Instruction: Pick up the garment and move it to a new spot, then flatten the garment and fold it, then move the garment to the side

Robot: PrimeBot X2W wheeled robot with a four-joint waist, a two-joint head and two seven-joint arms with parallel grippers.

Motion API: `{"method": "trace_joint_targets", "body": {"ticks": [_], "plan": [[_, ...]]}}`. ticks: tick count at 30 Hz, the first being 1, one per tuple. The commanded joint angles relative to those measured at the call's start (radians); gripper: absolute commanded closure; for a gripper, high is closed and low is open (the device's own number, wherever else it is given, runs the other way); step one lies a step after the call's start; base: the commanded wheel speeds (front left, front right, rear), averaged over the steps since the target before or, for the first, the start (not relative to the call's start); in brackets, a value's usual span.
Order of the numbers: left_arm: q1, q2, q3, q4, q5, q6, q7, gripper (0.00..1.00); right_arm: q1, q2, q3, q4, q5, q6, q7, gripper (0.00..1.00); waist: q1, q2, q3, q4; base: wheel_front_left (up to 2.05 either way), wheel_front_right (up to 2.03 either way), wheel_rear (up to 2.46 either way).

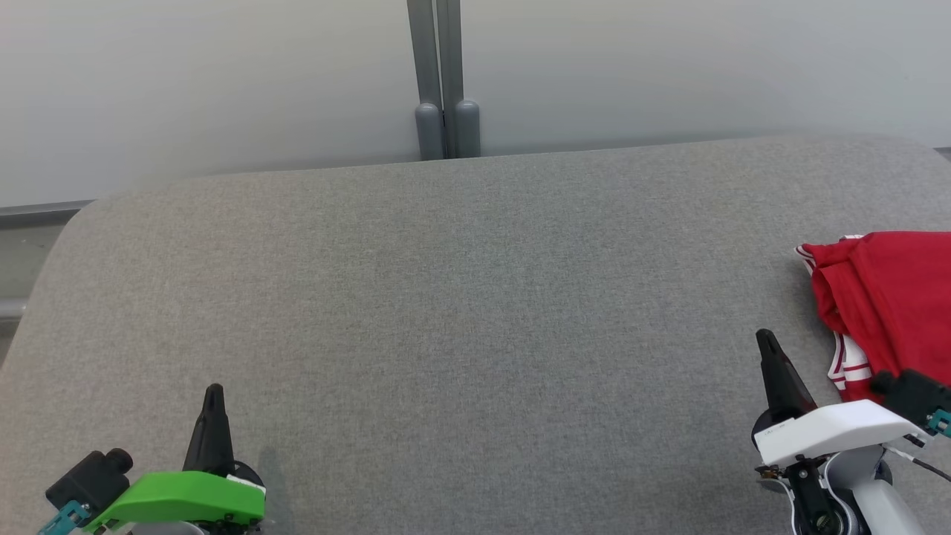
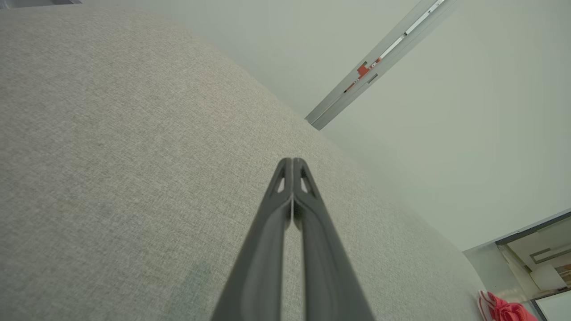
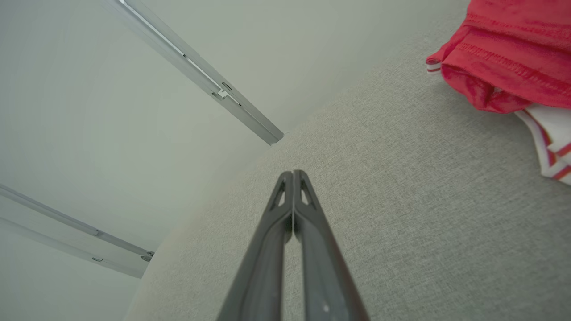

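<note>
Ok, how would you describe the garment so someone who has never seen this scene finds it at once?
Start with the wide grey fabric-covered surface that spans the head view. Follow it to its right side, just past the right end effector, where the garment lies in a folded bundle. Its bright red cloth with white, red-striped trim stands out against the plain grey.
</note>
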Motion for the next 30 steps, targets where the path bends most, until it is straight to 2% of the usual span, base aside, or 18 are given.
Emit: {"method": "trace_joint_targets", "body": {"ticks": [1,30], "plan": [[-0.031,0.003,0.009,-0.015,-0.033,-0.006,0.007,1.0,-0.025,-0.003,-0.011,-0.014,0.034,0.0,0.009,1.0,0.0,0.0,0.0,0.0,0.0,0.0,0.0],[-0.059,0.003,0.038,-0.021,-0.355,-0.015,0.094,1.0,-0.03,0.034,-0.072,-0.014,0.325,0.0,0.097,1.0,0.0,0.0,0.0,-0.005,0.0,0.0,0.0]]}}
